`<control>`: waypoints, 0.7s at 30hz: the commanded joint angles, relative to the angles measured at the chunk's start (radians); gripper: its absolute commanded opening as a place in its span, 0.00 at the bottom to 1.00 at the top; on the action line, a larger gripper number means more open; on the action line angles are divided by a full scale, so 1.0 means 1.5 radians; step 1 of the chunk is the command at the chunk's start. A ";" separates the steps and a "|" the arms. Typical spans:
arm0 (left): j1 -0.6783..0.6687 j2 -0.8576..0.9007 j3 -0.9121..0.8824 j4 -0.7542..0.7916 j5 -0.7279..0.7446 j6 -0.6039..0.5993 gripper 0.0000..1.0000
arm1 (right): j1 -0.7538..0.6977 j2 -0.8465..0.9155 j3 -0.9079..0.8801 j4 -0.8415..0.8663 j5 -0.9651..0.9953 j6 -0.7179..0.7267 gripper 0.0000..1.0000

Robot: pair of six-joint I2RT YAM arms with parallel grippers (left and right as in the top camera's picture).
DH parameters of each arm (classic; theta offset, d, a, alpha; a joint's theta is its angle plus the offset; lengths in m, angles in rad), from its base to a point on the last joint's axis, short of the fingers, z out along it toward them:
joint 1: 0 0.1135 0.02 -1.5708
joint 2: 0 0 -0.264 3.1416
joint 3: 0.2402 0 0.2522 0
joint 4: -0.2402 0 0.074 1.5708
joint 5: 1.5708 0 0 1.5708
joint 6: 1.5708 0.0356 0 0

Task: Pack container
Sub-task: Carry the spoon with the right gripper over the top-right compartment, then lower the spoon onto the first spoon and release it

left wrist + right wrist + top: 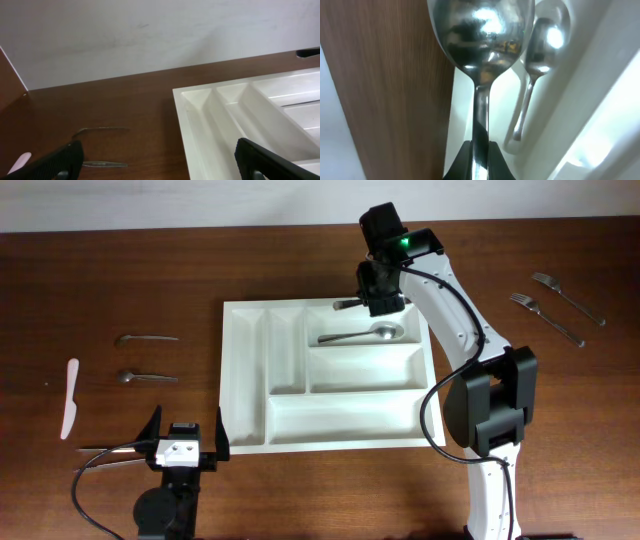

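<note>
The container [340,420], a white cutlery tray with several compartments, lies at the table's middle. One metal spoon [362,335] rests in its far right compartment, also visible in the right wrist view as the resting spoon [544,42]. My right gripper [381,298] hangs above that compartment's far edge, shut on the handle of a second spoon [480,30] whose bowl points away from the fingers [462,162]. My left gripper [185,442] stands open near the front edge, left of the tray, with nothing between its fingers [50,162]. The tray's left corner [200,130] fills the right of the left wrist view.
Two spoons [145,338] [146,377] and a white plastic knife [70,398] lie left of the tray. Two forks [546,320] [568,298] lie at the far right. A thin metal utensil [105,448] lies beside my left gripper. The right arm's base [528,538] stands right of the tray.
</note>
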 commanded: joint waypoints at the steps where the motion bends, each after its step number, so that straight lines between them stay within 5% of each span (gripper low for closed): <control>1: 0.004 -0.001 -0.002 -0.003 -0.005 0.008 0.99 | 0.001 0.012 -0.010 -0.003 0.016 0.068 0.04; 12: 0.004 -0.001 -0.002 -0.003 -0.005 0.008 0.99 | 0.019 0.013 -0.097 0.017 0.010 0.085 0.07; 14: 0.004 -0.001 -0.002 -0.003 -0.005 0.008 0.99 | 0.024 0.013 -0.106 0.035 0.009 0.084 0.18; 17: 0.004 -0.001 -0.002 -0.002 -0.005 0.008 0.99 | 0.030 0.013 -0.108 0.056 0.010 0.082 0.48; 21: 0.004 -0.001 -0.002 -0.003 -0.005 0.008 0.99 | 0.031 0.013 -0.108 0.095 0.010 0.052 0.59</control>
